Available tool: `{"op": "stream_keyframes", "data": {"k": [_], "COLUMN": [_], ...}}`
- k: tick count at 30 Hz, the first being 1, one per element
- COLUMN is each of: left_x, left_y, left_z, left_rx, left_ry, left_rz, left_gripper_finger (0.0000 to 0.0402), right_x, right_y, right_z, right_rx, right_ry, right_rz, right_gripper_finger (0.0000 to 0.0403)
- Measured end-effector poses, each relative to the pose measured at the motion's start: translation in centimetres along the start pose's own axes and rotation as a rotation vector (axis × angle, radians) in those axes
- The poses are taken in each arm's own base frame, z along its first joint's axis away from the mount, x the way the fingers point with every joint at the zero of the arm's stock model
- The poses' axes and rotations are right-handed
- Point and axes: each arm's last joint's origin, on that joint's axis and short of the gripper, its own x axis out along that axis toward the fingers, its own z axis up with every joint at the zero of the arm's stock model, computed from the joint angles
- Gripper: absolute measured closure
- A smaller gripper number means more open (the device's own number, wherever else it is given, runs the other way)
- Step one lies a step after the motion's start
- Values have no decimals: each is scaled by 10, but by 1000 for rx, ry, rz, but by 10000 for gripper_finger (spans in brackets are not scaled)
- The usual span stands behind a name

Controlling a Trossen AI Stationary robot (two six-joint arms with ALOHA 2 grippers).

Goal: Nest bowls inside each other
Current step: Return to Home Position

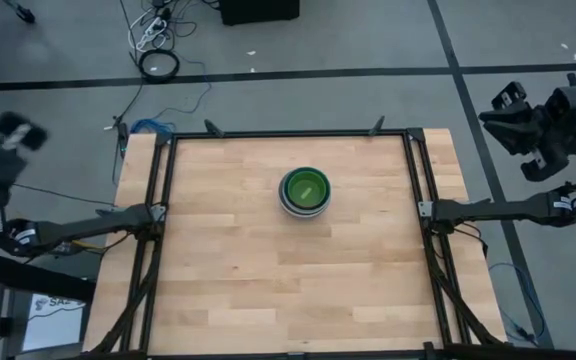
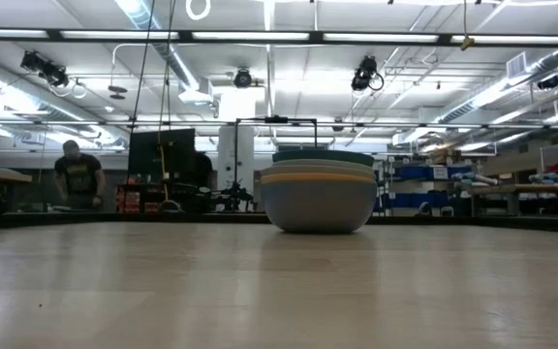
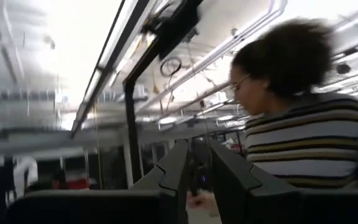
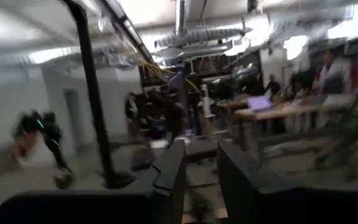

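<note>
A: Bowls?
B: The bowls are sitting nested in one stack, with the lime green bowl innermost and a pale outer bowl showing at the bottom.
A: Where from the jaws?
B: They're resting mid-desk, between both pairs and well apart from each.
A: Jaws?
B: The left arm is hanging off the desk's left side, left jaws standing slightly apart and gripping nothing. The right arm is off the right side, right jaws apart too, empty.
A: Else?
B: A person in a striped top is showing beyond the left jaws.
</note>
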Motion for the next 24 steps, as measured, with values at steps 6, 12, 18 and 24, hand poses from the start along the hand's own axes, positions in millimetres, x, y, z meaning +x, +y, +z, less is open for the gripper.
{"op": "stream_keyframes", "data": {"k": [6,12,18,24], "left_x": [-27,-35,-26,-26], "left_y": [-45,-44,-1,21], "left_z": [12,-5,-44,-78], "left_rx": [133,67,-5,-44], "left_ry": [-98,-103,-78,-37], "left_rz": [7,55,-8,-63], "left_gripper_finger": [330,330,330,330], "right_x": [-5,-2,0,-3], "right_y": [2,13,14,13], "right_z": [4,15,14,12], "right_rx": [-116,-22,-27,12], "right_ry": [-47,-82,-57,-21], "right_rz": [5,388,501,572], "right_gripper_finger": [321,321,321,321]}}
